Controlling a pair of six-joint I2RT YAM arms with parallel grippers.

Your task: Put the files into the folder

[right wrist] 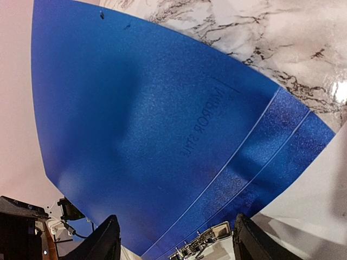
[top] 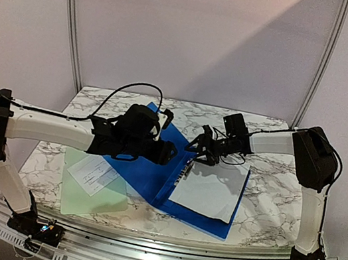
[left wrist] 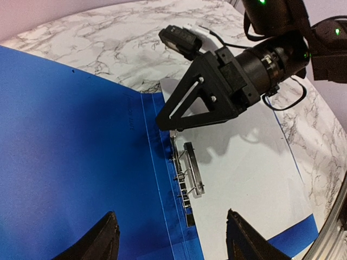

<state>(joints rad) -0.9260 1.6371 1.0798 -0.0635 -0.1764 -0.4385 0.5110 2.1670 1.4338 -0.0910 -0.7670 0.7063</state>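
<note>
Top external — marble-patterned table (top: 271,188), open blue folder (top: 143,173), pale walls (top: 198,33) behind

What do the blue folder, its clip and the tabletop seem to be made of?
The folder looks like plastic: glossy deep blue with a fine speckled sheen. Its clip appears metal, silvery and reflective. The tabletop looks like marble, white with dark veins, though it could be a printed laminate.

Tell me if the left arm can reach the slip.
Probably yes: the slip lies uncovered on the table left of the folder, close to the left gripper, whose jaws are open.
</note>
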